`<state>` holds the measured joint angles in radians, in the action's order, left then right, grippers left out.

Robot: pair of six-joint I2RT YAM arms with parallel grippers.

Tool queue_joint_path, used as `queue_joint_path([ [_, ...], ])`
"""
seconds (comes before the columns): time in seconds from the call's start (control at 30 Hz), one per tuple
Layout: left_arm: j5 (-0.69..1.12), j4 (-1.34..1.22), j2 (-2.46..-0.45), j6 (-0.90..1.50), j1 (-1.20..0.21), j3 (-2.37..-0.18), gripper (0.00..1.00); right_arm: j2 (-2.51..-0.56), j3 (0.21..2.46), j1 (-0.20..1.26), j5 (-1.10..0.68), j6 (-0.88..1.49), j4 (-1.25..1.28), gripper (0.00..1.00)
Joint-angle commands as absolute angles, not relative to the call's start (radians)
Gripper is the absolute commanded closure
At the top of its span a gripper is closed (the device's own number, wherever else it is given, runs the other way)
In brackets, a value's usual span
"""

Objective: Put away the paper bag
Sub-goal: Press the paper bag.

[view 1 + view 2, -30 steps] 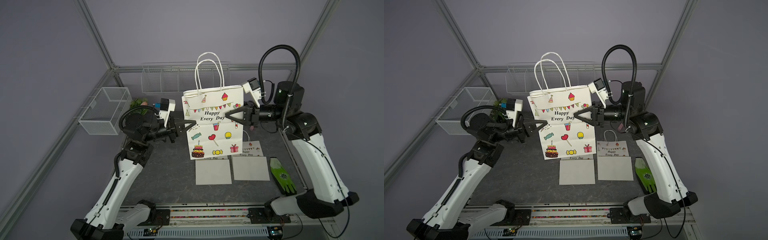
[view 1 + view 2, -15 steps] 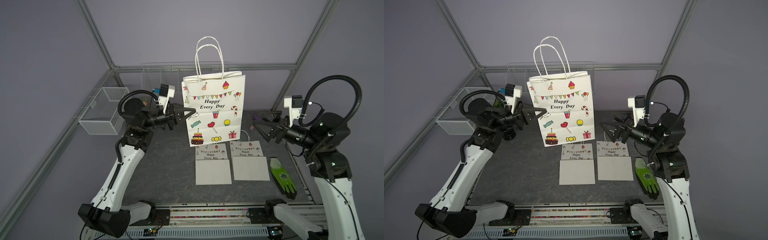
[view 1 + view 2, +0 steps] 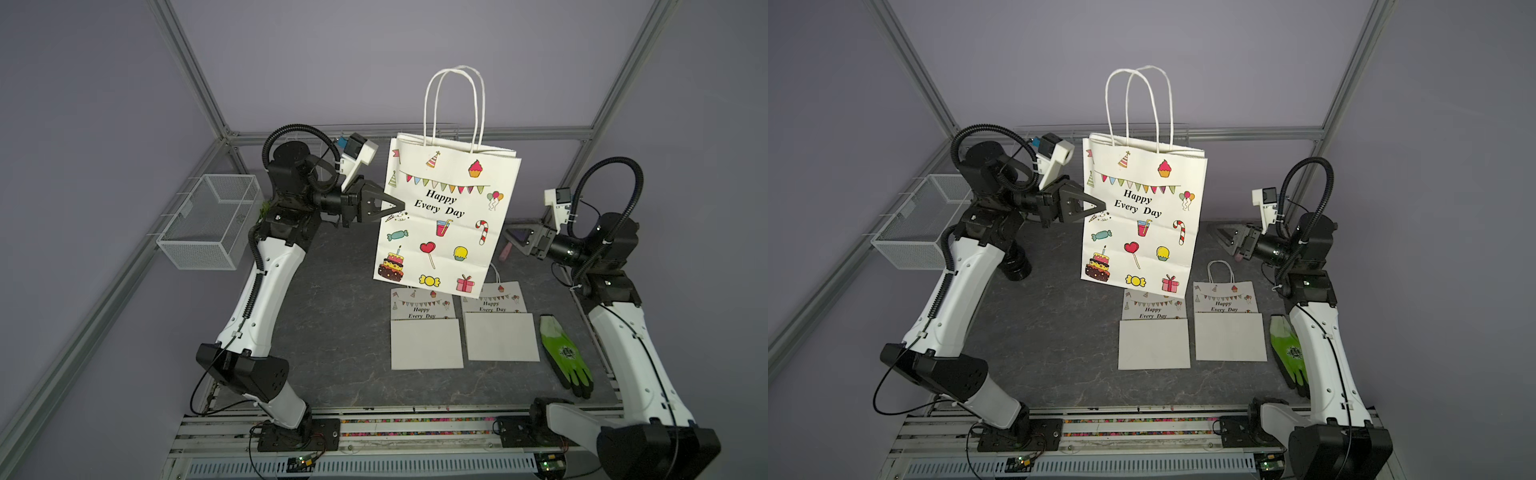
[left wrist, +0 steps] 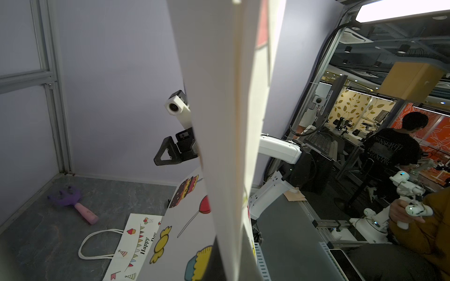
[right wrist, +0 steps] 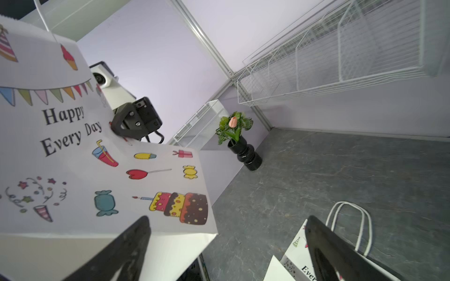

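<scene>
Even light, feeds usable.
I see both top views softly lit from overhead, shadows faint, frame posts (image 3: 195, 79) bowing toward the corners. Left wrist: light panel (image 4: 401, 9) blown out, paper bag (image 4: 219, 121) edge close and blurred. Right wrist: right gripper (image 5: 227, 221) dark, out of focus.

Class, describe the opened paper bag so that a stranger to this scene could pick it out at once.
Start at the dark grey table. Above its middle hangs a white paper bag printed "Happy Every Day", its edge pinched by the left pincer. Unlike the two folded bags lying flat on the table, it is raised, opened out, handles up.
</scene>
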<state>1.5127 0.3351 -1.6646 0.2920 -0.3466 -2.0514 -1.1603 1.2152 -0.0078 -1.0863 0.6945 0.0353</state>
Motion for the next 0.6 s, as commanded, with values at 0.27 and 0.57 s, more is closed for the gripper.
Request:
queue_joint_path([
  [0.27,1.618,0.625,-1.712,0.139,-0.356,-2.095,1.0,-1.06,1.247,0.12,-1.103,0.396,-0.157,0.1],
  [0.57,1.618,0.625,-1.702,0.144,-0.354,-2.085,1.0,-0.906,1.137,0.116,-0.769,0.282,-0.264,0.18],
])
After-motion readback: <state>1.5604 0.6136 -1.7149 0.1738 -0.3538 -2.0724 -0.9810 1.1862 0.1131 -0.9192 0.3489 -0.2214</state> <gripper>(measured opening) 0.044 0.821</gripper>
